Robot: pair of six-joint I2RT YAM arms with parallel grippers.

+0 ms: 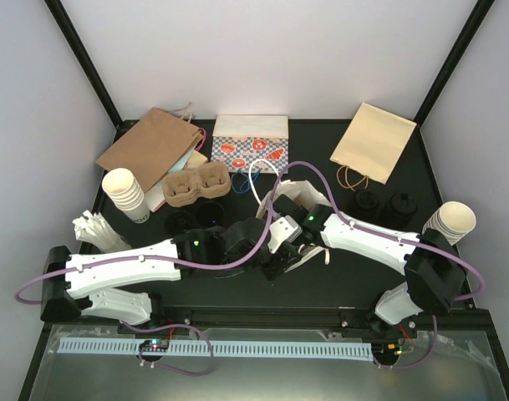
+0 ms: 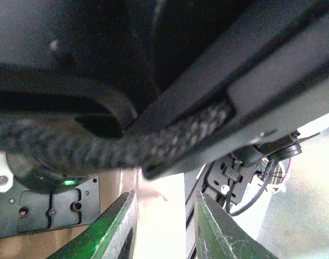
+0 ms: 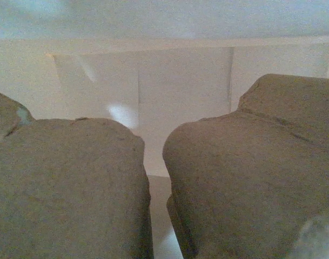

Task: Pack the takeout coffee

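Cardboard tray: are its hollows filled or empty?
Empty. Both hollows of the cardboard tray show bare brown pulp; the black cups sit outside it.

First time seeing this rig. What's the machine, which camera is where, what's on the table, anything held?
Two robot arms with two-finger grippers are bolted at the near edge of the table. The overhead picture shows both meeting at a white paper bag. The others come from wrist cameras: the left gripper has black fingers either side of pale paper, half hidden by dark machinery; the right gripper has its fingers close together, facing the bag's white inside. Whether either grips it, I cannot tell. Also there: a cardboard tray, four black cups, two white cup stacks, a brown bag, a patterned bag, a tan bag.
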